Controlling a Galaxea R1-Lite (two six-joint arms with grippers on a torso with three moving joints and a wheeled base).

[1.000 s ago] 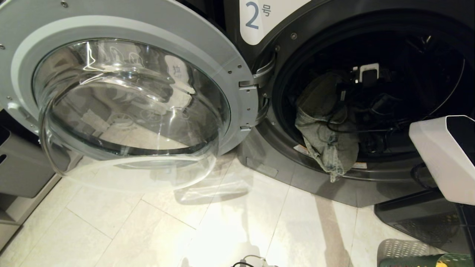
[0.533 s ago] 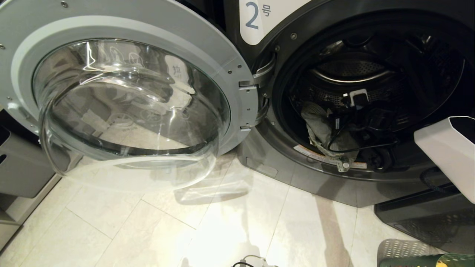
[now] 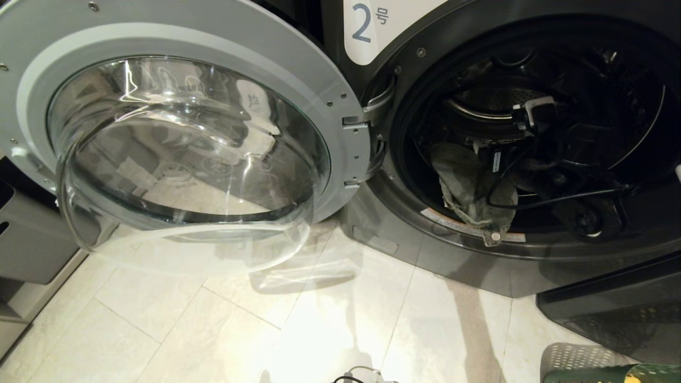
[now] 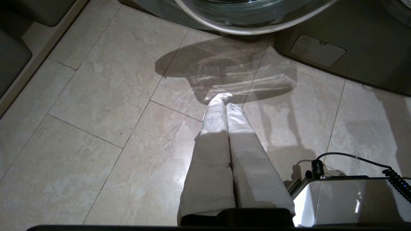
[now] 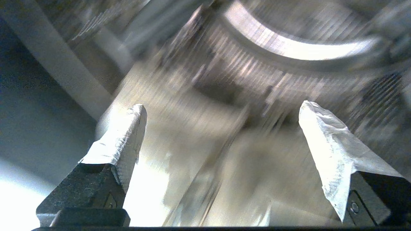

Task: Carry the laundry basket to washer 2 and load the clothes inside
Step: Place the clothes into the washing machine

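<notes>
Before the robot, low down: washer 2 (image 3: 532,159), dark grey, label with numeral 2 at top, mouth wide open.
Door (image 3: 181,143): swung fully out to the left on its hinge, glass bowl bulging outward above the floor.
Floor (image 3: 213,330): pale stone tiles, door's shadow across them.
Drum (image 3: 495,101): perforated steel, visible deep in the opening.
Clothes (image 3: 468,186): grey denim lying inside the washer at the lower left of the opening, one end draped onto the door seal with a metal button showing; other garments not discernible in the dark.
Basket (image 3: 612,372): light grey rim only, at the bottom right edge of the head view, on the floor in front of the washer; something dark green and yellow just visible beside it.
Right claw (image 5: 221,110): inside the washer mouth, fingers (image 5: 126,138) spread wide, nothing between them, blurred drum wall ahead.
Left claw (image 4: 226,96): parked low over the floor tiles near the door's edge, pressed together, empty.
</notes>
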